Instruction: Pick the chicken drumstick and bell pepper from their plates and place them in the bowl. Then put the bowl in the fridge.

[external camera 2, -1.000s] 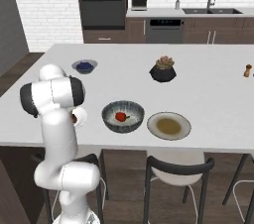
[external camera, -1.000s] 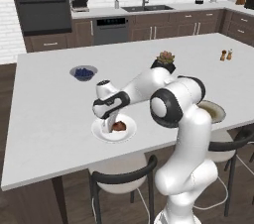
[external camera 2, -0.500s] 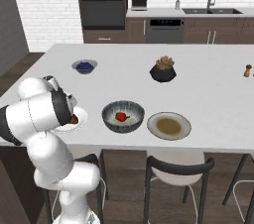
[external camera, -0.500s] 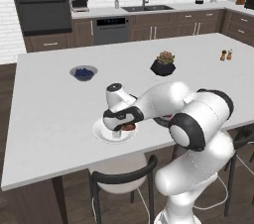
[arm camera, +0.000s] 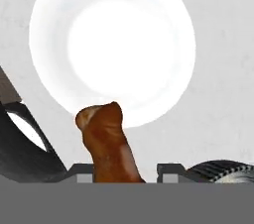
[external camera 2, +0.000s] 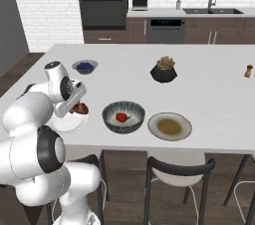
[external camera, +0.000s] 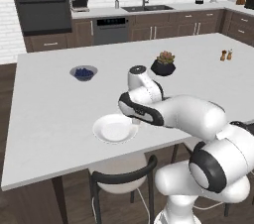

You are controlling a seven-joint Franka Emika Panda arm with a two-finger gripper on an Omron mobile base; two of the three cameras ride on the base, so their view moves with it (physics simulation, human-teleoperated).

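The chicken drumstick [arm camera: 110, 143] is seen clamped between the fingers [arm camera: 119, 171], which are partly closed and pinch its thick end; the rest of it juts out ahead of the fingers. The step in hand is judged to be the carrying of the drumstick from its plate to the bowl. In the hand view the white plate [arm camera: 111, 44] lies bare, beyond and below the fingers, so the drumstick appears to be lifted clear of it. In the right base view the drumstick [external camera 2: 79, 108] is held above the far right edge of that plate [external camera 2: 67, 123], and the bowl [external camera 2: 123, 116] stands just to the side of the fingers on the table [external camera 2: 209, 79], with the bell pepper [external camera 2: 121, 117] already lying inside it. The beige plate [external camera 2: 169, 126] beyond the bowl is empty. For the next move, a sideways carry over the bowl's rim is called for, then a release above the pepper.
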